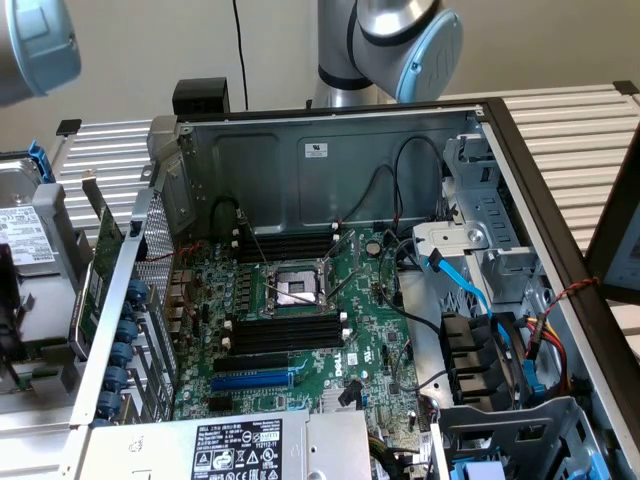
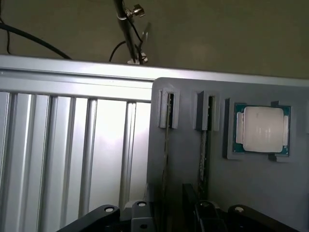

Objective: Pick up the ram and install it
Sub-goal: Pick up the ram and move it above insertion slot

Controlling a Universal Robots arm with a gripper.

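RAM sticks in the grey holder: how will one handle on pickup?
A RAM stick looks thin and board-like: probably stiff and light. It stands on edge in a narrow slot of the grey holder, so it may bind if pulled askew.

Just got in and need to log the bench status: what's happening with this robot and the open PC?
A robot arm is working on a ram install. Its open gripper hovers by a gray tray where two ram sticks stand on edge in holders, beside a processor chip. Neither stick is gripped. In the open computer case, the black memory slots on the motherboard look empty, so nothing is installed yet.
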